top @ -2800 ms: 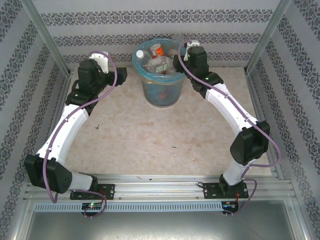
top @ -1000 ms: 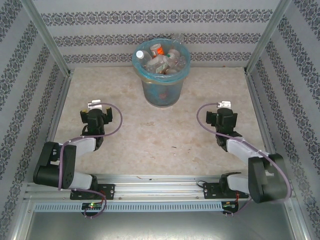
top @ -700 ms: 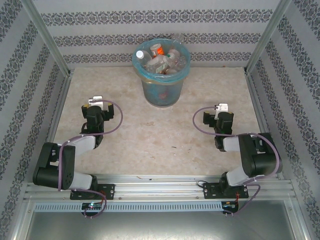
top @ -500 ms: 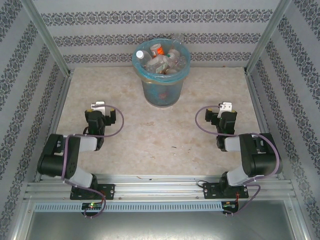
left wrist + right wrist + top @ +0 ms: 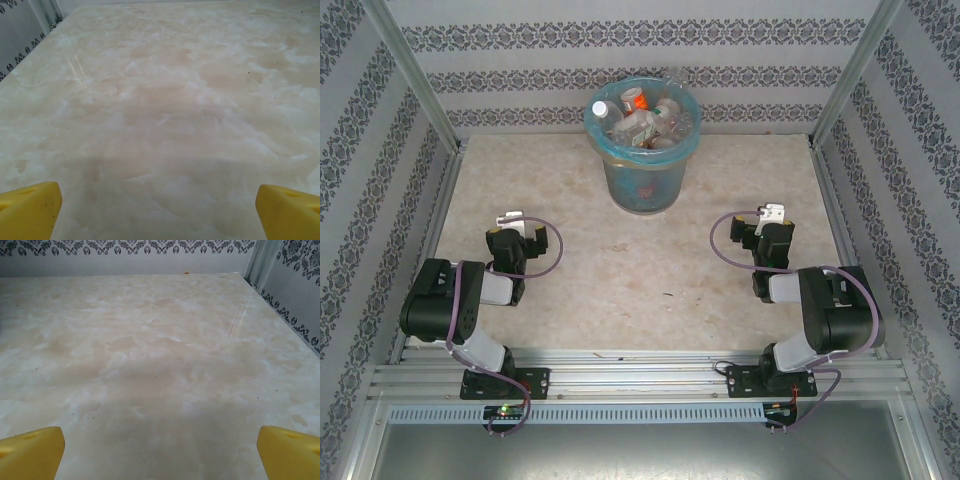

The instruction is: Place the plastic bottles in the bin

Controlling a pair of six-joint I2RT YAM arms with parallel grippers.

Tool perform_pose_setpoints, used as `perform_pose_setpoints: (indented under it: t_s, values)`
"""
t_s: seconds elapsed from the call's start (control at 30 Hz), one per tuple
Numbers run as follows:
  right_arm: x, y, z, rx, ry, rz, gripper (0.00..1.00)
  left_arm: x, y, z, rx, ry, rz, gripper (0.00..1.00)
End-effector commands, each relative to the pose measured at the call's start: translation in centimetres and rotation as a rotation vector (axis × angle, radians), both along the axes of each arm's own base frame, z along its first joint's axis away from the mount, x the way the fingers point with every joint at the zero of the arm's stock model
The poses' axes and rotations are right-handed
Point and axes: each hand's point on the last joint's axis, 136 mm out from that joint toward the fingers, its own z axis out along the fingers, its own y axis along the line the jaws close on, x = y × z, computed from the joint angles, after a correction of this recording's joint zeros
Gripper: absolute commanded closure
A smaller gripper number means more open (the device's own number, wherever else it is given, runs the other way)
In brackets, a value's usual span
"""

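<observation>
Left gripper (image 5: pixel 159 210) gapes wide and empty near its base; the plastic bottles (image 5: pixel 640 118) lie piled in the bin (image 5: pixel 640 190) at the back, and the right gripper (image 5: pixel 160 452) gapes empty too. I judge the job done; my next move is only to rest both arms.

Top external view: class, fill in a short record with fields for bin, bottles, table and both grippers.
bin: grey-blue, blue bag liner, upright at the table's far edge, centre
plastic bottles: heaped inside the bin, up to the rim
table: beige marbled top
left gripper: open, holding nothing
right gripper: open, holding nothing
</observation>
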Motion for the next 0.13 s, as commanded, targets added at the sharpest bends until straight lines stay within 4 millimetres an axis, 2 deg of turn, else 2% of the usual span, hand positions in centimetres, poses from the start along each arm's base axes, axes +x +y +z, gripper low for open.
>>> perform_pose_setpoints:
  t_s: [0.0,0.1]
  values:
    - [0.52,0.3,1.28,0.003,-0.042,0.001,0.02,0.85,0.01,2.09,-0.019,-0.083,0.0,0.0]
    - [0.52,0.3,1.29,0.002,-0.042,0.001,0.02,0.51,-0.13,2.15,-0.019,-0.096,-0.004,0.0]
